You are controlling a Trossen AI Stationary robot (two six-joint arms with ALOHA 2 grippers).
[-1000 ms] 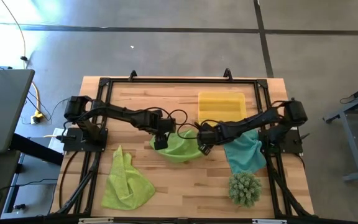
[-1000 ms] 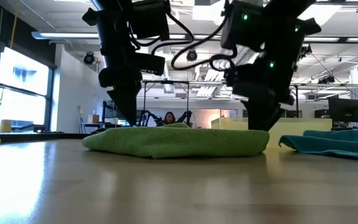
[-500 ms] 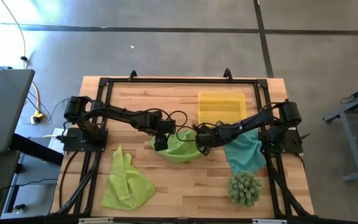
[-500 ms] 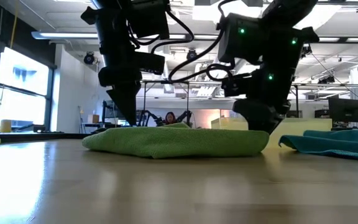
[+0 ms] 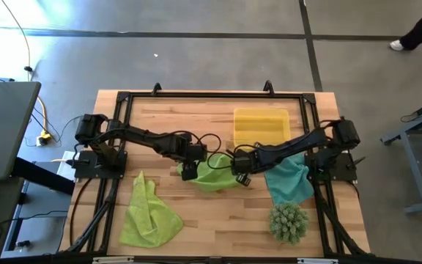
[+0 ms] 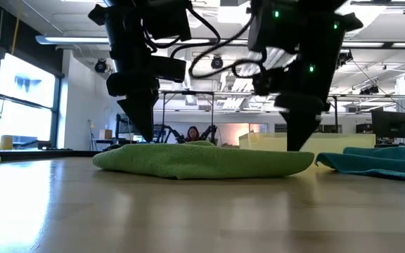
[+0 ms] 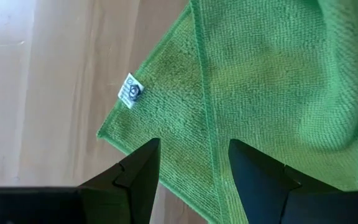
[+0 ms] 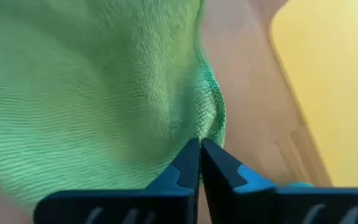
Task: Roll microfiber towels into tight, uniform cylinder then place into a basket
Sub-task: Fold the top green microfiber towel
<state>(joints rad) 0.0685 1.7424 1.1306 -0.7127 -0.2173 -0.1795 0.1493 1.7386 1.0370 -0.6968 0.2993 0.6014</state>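
- With both arms down over the rumpled lime-green microfiber towel point(image 5: 212, 171) at table centre, I read this as the start of a fold or roll.
- Right gripper point(image 8: 199, 160): fingers pinched together on the towel's edge nearest the shallow yellow plastic basket point(image 5: 261, 125); the cloth puckers into the tips, so I call it a grip on the hem.
- Left gripper point(image 7: 190, 163): fingers part open, straddling a hemmed corner of the same towel near its small white tag point(image 7: 130, 91). Not holding anything; whether the tips touch the cloth I cannot tell.
- Second lime-green towel point(image 5: 149, 214) lies crumpled near the table's front left; the teal towel point(image 5: 288, 179) sits just beside the right arm; the spiky green ball plant point(image 5: 289, 221) in front of it.
- Basket holds nothing, well behind the work.
- Risks, as I judge them: the right pinch looks thin and could slip off the hem if pulled; pulling with the left open would drag the whole cloth rather than roll it; a loose, lopsided roll follows.
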